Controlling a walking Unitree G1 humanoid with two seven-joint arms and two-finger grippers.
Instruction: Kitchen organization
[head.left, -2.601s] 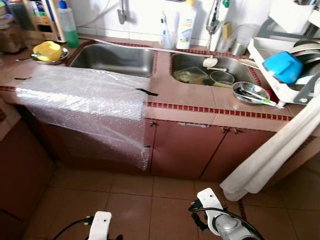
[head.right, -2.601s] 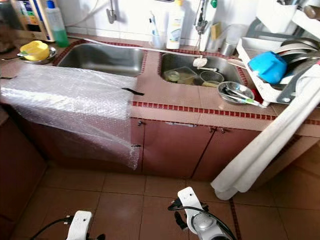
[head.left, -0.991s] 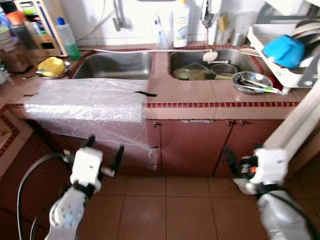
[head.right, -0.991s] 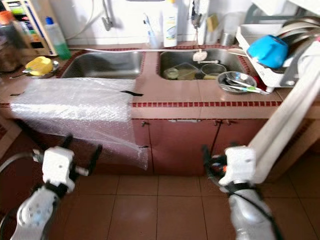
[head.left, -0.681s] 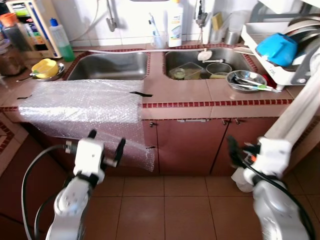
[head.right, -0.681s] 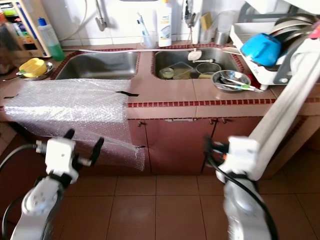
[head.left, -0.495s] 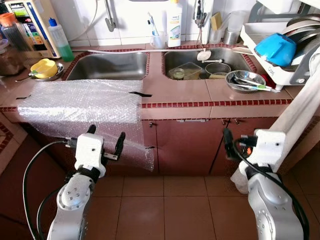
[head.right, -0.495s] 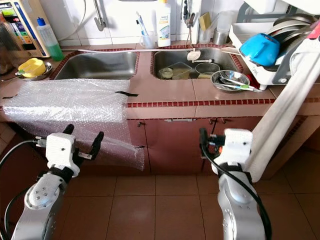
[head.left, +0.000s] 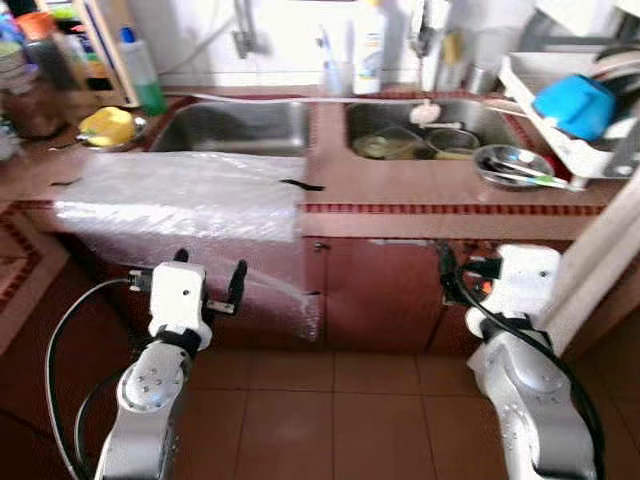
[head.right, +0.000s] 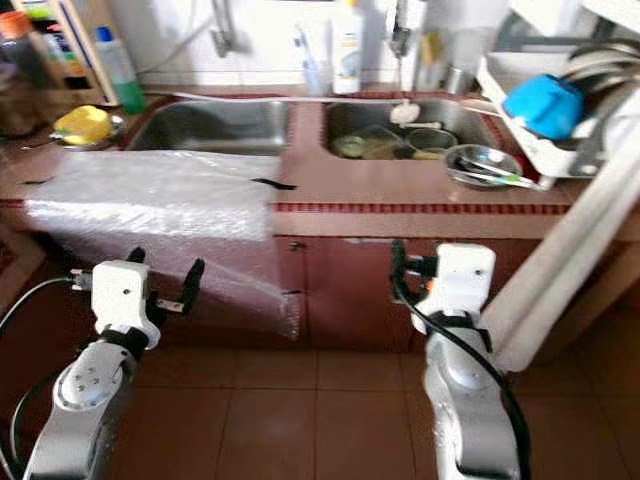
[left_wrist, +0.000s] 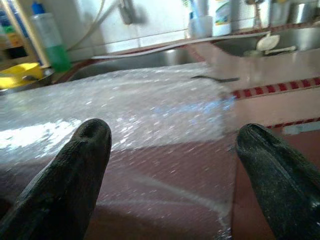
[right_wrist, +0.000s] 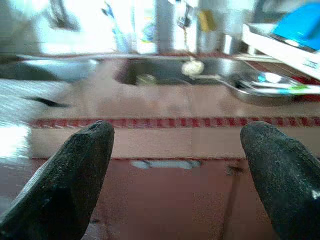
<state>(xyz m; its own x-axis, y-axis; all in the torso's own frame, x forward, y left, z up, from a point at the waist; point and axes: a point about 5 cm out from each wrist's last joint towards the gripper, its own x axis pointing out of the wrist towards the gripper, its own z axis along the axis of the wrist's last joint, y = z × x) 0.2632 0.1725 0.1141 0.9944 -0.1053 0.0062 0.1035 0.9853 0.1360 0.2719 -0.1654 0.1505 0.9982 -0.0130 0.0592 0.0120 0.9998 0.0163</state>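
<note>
Left eye view: both arms are now raised in front of the tiled counter (head.left: 400, 195), where 2.6 s ago only the wrists were seen low over the floor. Over the last second the arms have swung sideways with the view.

Left gripper (head.left: 208, 275) is held slightly above counter-top height, just in front of the hanging bubble wrap (head.left: 180, 195); its fingers (left_wrist: 70, 170) are spread wide with nothing between them. The wrap is draped over the counter's left part, in front of the left sink (head.left: 235, 125), with its lower edge hanging down the cabinet face.

Right gripper (head.right: 397, 268) is held slightly above counter-top height, in front of the right sink (head.left: 430, 125); in the right wrist view its fingers (right_wrist: 75, 170) are likewise parted and empty.

Steel bowl with utensils (head.left: 510, 165) rests on the counter right of the right sink, beside the dish rack (head.left: 560, 100). Yellow item (head.left: 108, 125) sits at the counter's far left.

Judgement: the arms have been raised, no grasp begun. Frame is slightly blurred, so the head was probably in motion. Which item is to be handled first cannot be told; the wrap lies nearest the left gripper.
</note>
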